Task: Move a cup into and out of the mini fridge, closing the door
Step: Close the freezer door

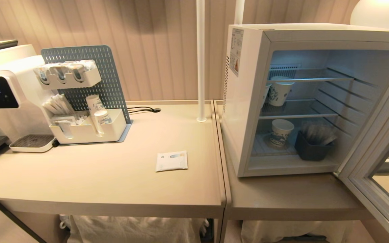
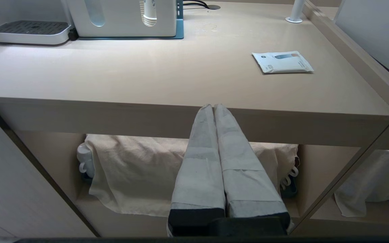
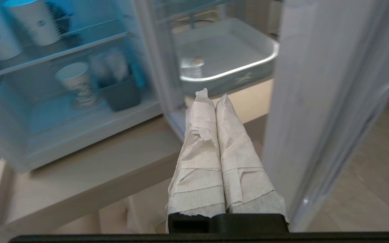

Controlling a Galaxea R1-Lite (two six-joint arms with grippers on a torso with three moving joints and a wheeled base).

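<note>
At the far left of the table [image 1: 96,182] stands a white water dispenser [image 1: 8,98], with a pegboard organizer [image 1: 86,101] of cups and sachets beside it. The middle of the table is open, holding only a flat white packet [image 1: 171,161] near the front edge. The left gripper [image 2: 213,107] sits low before the table's front edge, fingers pressed together and empty. A white pole [image 1: 200,60] rises by the seam. To the right the mini fridge [image 1: 245,101] stands open; one cup [image 1: 281,133] sits on its floor beside a dark bin [image 1: 311,145], two more cups on the middle shelf. The door [image 1: 377,162] swings out rightward past the table's front edge. The right gripper [image 3: 211,96], closed and empty, points between fridge and door.
</note>
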